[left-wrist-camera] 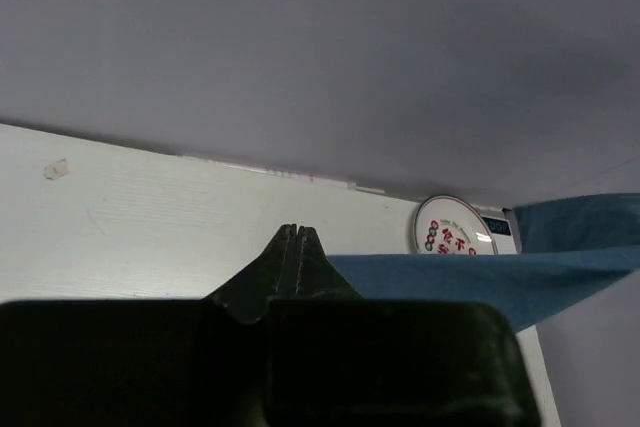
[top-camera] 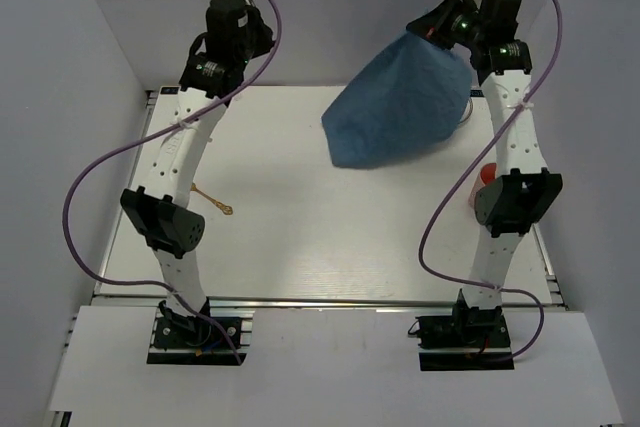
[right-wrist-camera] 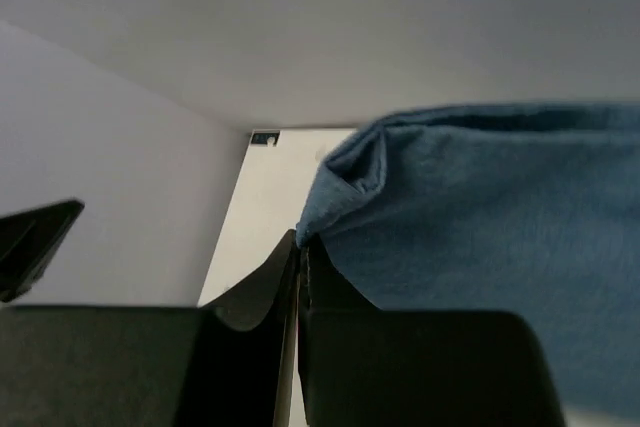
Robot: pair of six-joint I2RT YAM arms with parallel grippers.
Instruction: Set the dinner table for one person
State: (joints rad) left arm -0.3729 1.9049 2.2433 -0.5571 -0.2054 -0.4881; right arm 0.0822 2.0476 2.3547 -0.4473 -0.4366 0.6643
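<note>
The white dinner table (top-camera: 300, 237) lies under both arms. My right gripper (top-camera: 420, 27) is raised at the back right and is shut on a corner of a blue cloth (top-camera: 400, 107), which hangs spread out in the air over the table. In the right wrist view the jaws (right-wrist-camera: 305, 240) pinch the cloth's edge (right-wrist-camera: 480, 237). My left gripper (top-camera: 255, 39) is raised at the back left, shut and empty, its tips (left-wrist-camera: 298, 232) together. The cloth (left-wrist-camera: 480, 282) shows to its right.
A white plate with red and blue print (left-wrist-camera: 455, 227) sits at the table's far edge behind the cloth. A thin golden utensil (top-camera: 213, 199) lies at the left by the left arm. A red object (top-camera: 487, 174) shows behind the right arm.
</note>
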